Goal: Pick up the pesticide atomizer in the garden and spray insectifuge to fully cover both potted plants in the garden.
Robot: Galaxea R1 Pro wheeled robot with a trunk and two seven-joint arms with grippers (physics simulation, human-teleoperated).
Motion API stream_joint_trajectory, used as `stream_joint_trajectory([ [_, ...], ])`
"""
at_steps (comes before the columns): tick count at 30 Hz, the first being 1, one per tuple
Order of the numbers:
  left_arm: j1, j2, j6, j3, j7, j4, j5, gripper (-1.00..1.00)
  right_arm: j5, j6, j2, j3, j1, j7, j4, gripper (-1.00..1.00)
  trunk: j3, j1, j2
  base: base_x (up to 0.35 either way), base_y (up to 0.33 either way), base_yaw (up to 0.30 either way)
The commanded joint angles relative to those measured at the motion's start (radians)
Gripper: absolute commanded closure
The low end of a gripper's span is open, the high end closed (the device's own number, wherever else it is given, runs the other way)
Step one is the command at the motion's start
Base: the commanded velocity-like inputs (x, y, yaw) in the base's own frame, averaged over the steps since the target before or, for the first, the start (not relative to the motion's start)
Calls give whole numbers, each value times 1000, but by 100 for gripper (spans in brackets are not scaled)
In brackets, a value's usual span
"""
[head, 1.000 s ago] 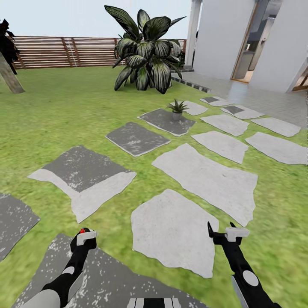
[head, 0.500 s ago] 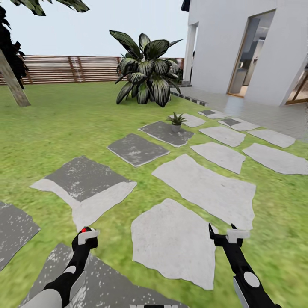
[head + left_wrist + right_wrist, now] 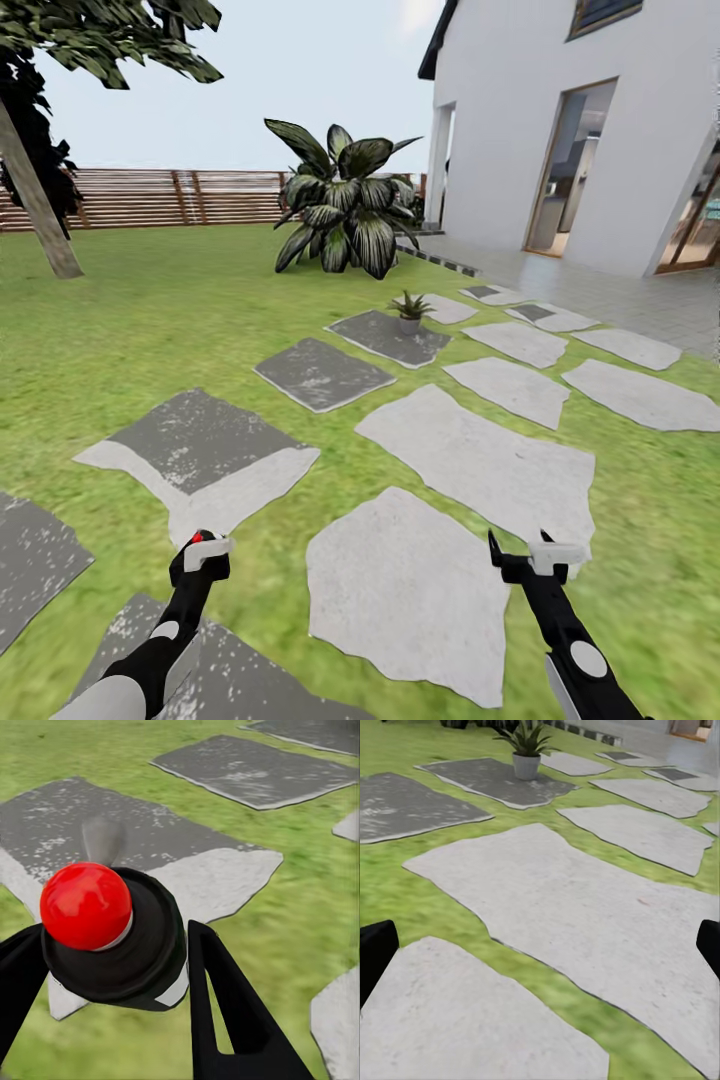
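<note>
Open lawn and flat, rough-edged paving slabs [image 3: 480, 455] stretch ahead.
Left end effector [image 3: 112, 967] holds the red-capped pesticide atomizer [image 3: 112, 930]; right end effector [image 3: 525, 560] spread wide; a leafy potted plant [image 3: 410, 310] sits on a dark slab.

The left hand [image 3: 135, 967] holds the pesticide atomizer [image 3: 112, 937] between its two black fingers [image 3: 225, 1012], one finger on each side of the bottle, touching it. The bottle is dark w/ a round red cap [image 3: 85, 905] on top. Under it is green grass [image 3: 300, 892] w/ flat paving stones [image 3: 150, 840], some dark grey, some pale. A pale, see-through grey cone stands out from the bottle's top.
</note>
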Motion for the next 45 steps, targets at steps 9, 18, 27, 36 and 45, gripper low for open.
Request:
stream_joint_trajectory([
  [9, -1, 0, -4, 0, 5, 1, -4, 100, 1, -3, 0, 0, 0, 0, 1, -100, 42, -28, 49, 0, 0, 0],
  [18, -1, 0, -4, 0, 5, 1, -5, 100, 1, -3, 0, 0, 0, 0, 2, -100, 72, -62, 112, 0, 0, 0],
  [27, -1, 0, -4, 0, 5, 1, -6, 100, 1, -3, 0, 0, 0, 0, 2, -100, 100, -97, 175, 0, 0, 0],
  [36, 1, 0, -6, -1, 8, 2, -8, 100, 2, -3, 1, 0, 0, 0, 3, -100, 100, -97, 175, 65, 0, 0],
  [45, 1, -1, -5, -1, 10, 3, -8, 100, 1, -6, 0, 0, 0, 1, 54, -100, 100, -97, 175, 316, 0, 0],
])
